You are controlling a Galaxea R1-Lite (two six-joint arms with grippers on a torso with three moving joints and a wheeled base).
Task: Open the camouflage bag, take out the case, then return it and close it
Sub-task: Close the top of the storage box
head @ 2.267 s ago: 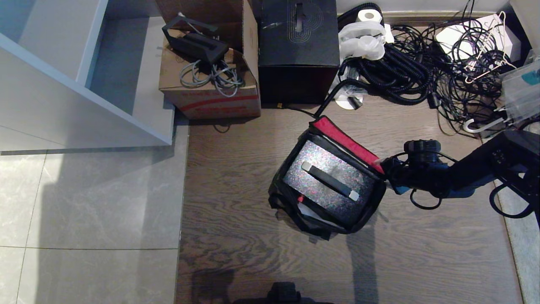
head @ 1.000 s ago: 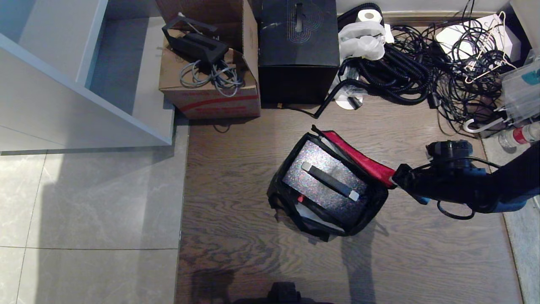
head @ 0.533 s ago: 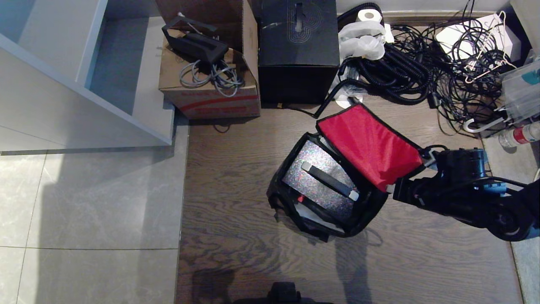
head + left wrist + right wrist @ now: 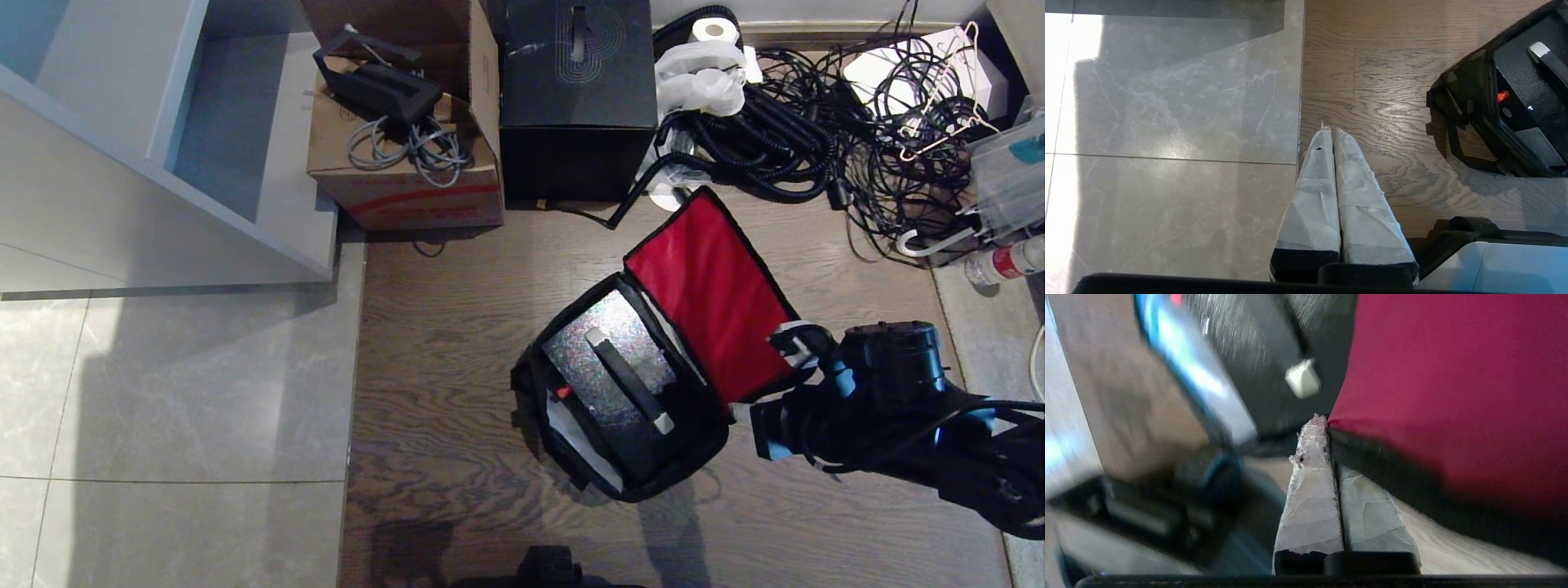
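The camouflage bag (image 4: 704,441) stands open on the wooden floor, its lid (image 4: 710,294) thrown back so the red inside faces up. Inside sits the case (image 4: 584,347), black and glittery, with a black strap handle (image 4: 629,380) ending in silver. My right gripper (image 4: 796,341) is at the lid's near corner by the hinge, shut on the lid's black edge (image 4: 1372,457); in the right wrist view the gripper (image 4: 1327,428) pinches that hem beside the red lining (image 4: 1445,375). My left gripper (image 4: 1329,131) hangs shut and empty over the floor, well apart from the bag (image 4: 1470,106).
Behind the bag stand a brown cardboard box (image 4: 404,175) and a larger black box with a swirl emblem (image 4: 578,90). Tangled cables and hoses (image 4: 816,122) fill the back right. A white shelf unit (image 4: 163,163) is at the left, a bottle (image 4: 1008,261) at the right edge.
The lid swung from nearly upright to laid back, showing its red inside. My right gripper moved right and nearer with the lid's edge. The bag turned a little on the floor.
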